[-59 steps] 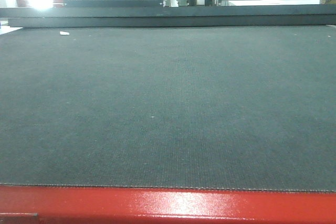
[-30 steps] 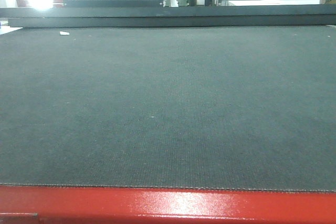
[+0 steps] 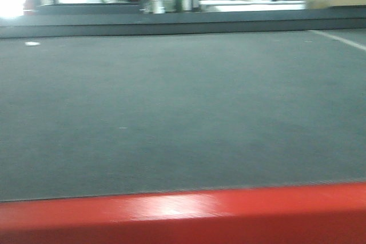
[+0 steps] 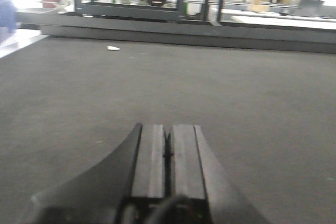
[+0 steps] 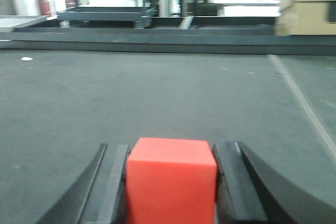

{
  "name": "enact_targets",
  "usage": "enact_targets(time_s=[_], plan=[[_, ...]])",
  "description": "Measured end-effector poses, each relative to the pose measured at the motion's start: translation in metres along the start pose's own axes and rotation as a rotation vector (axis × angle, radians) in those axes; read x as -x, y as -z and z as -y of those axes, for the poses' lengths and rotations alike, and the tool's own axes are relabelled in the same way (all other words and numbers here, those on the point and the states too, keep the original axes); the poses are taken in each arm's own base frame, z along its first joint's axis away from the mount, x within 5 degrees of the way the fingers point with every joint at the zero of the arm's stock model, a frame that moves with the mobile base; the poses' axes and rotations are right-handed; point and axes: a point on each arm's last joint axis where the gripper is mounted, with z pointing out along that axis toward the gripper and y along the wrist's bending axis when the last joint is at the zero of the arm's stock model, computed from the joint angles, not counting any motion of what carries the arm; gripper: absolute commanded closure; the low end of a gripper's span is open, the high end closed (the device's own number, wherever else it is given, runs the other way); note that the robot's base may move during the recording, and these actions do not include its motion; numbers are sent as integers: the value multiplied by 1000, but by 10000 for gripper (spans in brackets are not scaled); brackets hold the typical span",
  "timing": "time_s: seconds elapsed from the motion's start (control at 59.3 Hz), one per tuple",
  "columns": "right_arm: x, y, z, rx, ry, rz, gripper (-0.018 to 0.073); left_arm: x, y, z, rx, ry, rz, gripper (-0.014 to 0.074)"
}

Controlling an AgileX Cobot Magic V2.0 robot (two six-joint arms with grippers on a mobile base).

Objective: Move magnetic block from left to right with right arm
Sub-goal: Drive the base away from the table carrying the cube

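Right hand (image 5: 170, 153) clamped on the magnetic block (image 5: 171, 182), above the dark surface (image 5: 157, 93). Left hand (image 4: 168, 145) pressed closed, empty. Risk: smooth faces, grip near the tips, so a fast swing could slip it. Height unclear; early release may tumble it.

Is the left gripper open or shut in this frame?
Shut. The left gripper shows its two fingers pressed together along a thin seam, with nothing between them.

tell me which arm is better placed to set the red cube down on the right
Right: the right pincer is clamped on the red cube. The left pincer is shut and empty over the dark mat.
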Motion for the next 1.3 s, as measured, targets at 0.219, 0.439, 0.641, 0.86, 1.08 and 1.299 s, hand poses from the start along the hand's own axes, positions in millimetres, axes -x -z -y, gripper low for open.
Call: enact_targets(time_s=[0.219, 0.439, 0.641, 0.86, 1.08, 1.299], plan=[[0, 0, 0, 0, 0, 0, 345, 0, 0, 0, 0, 0, 0, 712], [0, 0, 0, 0, 0, 0, 345, 0, 0, 0, 0, 0, 0, 713], [0, 0, 0, 0, 0, 0, 345, 0, 0, 0, 0, 0, 0, 713], [0, 0, 0, 0, 1, 0, 345, 0, 0, 0, 0, 0, 0, 713], [0, 0, 0, 0, 1, 0, 345, 0, 0, 0, 0, 0, 0, 713], [0, 0, 0, 0, 1, 0, 345, 0, 0, 0, 0, 0, 0, 712]])
